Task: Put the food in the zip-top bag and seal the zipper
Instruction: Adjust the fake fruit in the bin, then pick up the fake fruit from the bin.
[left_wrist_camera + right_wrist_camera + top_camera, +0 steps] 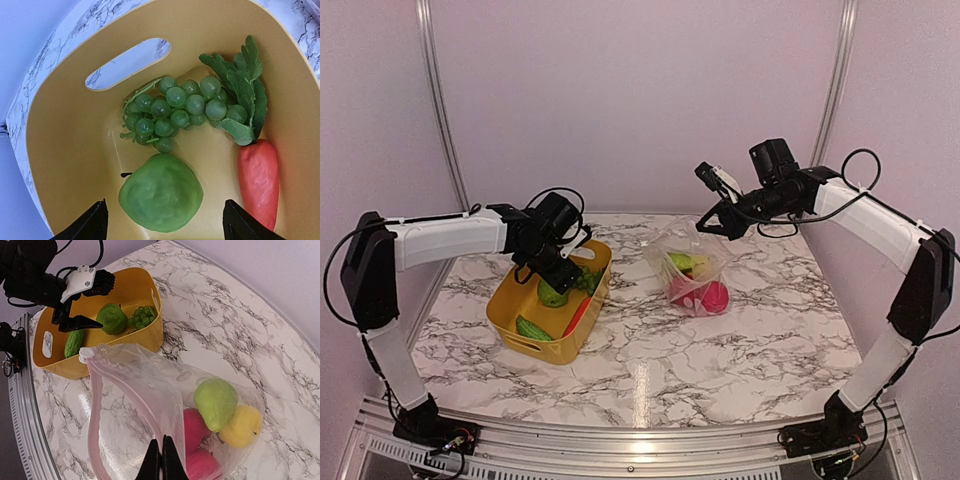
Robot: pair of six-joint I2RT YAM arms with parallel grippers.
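Right gripper [162, 441] is clamped shut on the rim of the bag [145, 385], which is held open beside the bin [132, 287]: clear, crinkly, pink zipper [91, 415] unsealed, with pear [215, 402], red fruit [192, 422] and yellow fruit [242, 427] seen inside. Left gripper [165, 205] is spread open over the big green fruit lying in the bin.

Bright, even overhead light; a pale glare streak on the worktop [642, 385] at 6 o'clock; shadows soft and faint; bag [145, 385] film glints mildly; all views sharp.
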